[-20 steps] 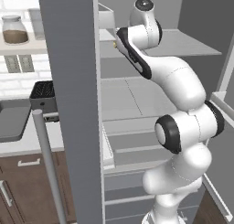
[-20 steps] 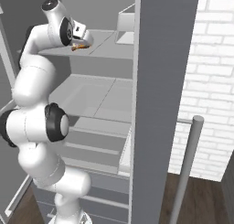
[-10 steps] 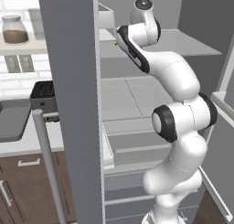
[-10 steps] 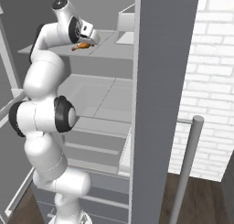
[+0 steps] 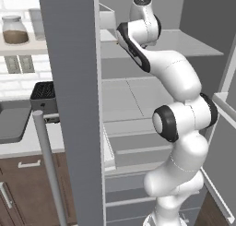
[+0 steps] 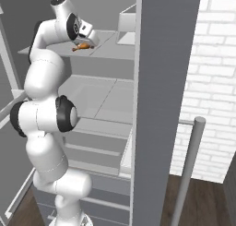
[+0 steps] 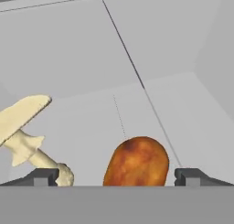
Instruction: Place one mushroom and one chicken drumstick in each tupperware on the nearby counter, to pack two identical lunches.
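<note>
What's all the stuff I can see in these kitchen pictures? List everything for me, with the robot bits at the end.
chicken drumstick: one, orange-brown, lying on the upper fridge shelf between the open fingertips.
mushroom: one, pale beige, tilted on the same shelf beside the drumstick.
fridge shelf: one upper shelf, grey, with more shelves and drawers below.
containers: several, pale grey, on the inner sides of the fridge doors.
fridge doors: two, grey, standing open, each with a long bar handle.
jar: one, clear with brown contents, on the wall shelf.
toaster: one, black, on the counter.
counter: one, pale, above brown cabinets.
brick wall: white, beside the fridge.
gripper: one, dark fingertips, open around the drumstick.
arm: one, white with dark joints, reaching up to the shelf.
</note>
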